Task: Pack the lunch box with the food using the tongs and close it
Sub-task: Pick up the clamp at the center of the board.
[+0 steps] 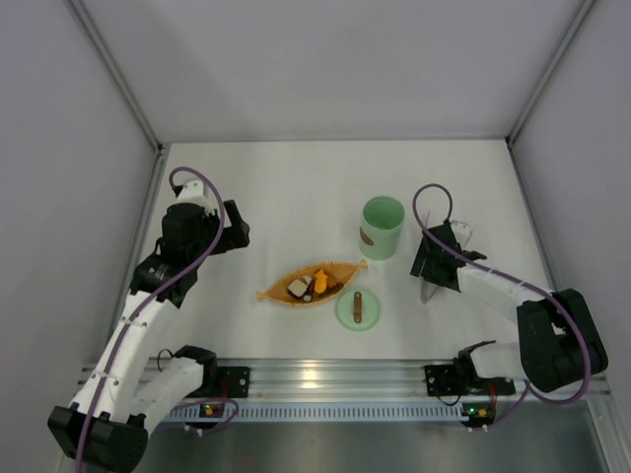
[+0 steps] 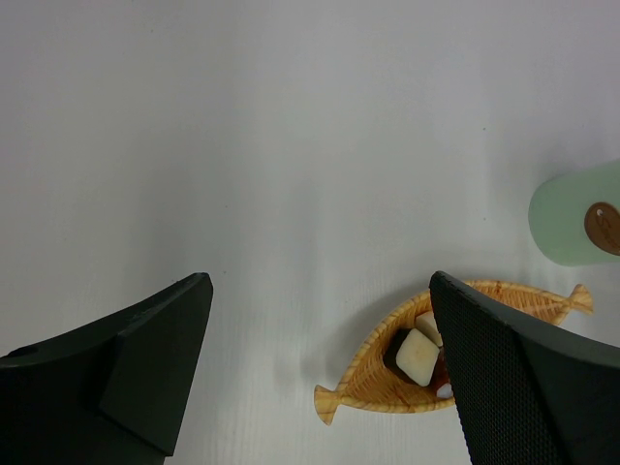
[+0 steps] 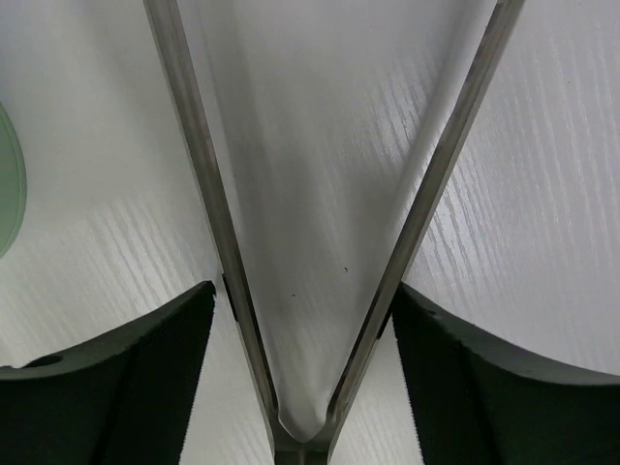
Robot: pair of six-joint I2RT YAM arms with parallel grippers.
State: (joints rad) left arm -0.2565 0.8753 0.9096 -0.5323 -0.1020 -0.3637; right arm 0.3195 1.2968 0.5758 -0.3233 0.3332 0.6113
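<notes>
The tongs (image 3: 211, 194) lie on the table to the right of the lunch box (image 1: 382, 227), an open mint-green cup. My right gripper (image 3: 302, 295) straddles their narrow V near the joint, with a pad against the outside of each arm. In the top view the right gripper (image 1: 434, 261) covers most of the tongs (image 1: 426, 292). The food (image 1: 314, 285), orange, brown and white pieces, sits in the orange leaf-shaped dish (image 1: 340, 271). The green lid (image 1: 357, 308) lies flat in front of the dish. My left gripper (image 2: 320, 291) hovers open to the left of the dish (image 2: 378, 387), holding nothing.
Grey walls enclose the white table on three sides. The metal rail with both arm bases (image 1: 325, 379) runs along the near edge. A sliver of green edge (image 3: 8, 184) shows at the left of the right wrist view.
</notes>
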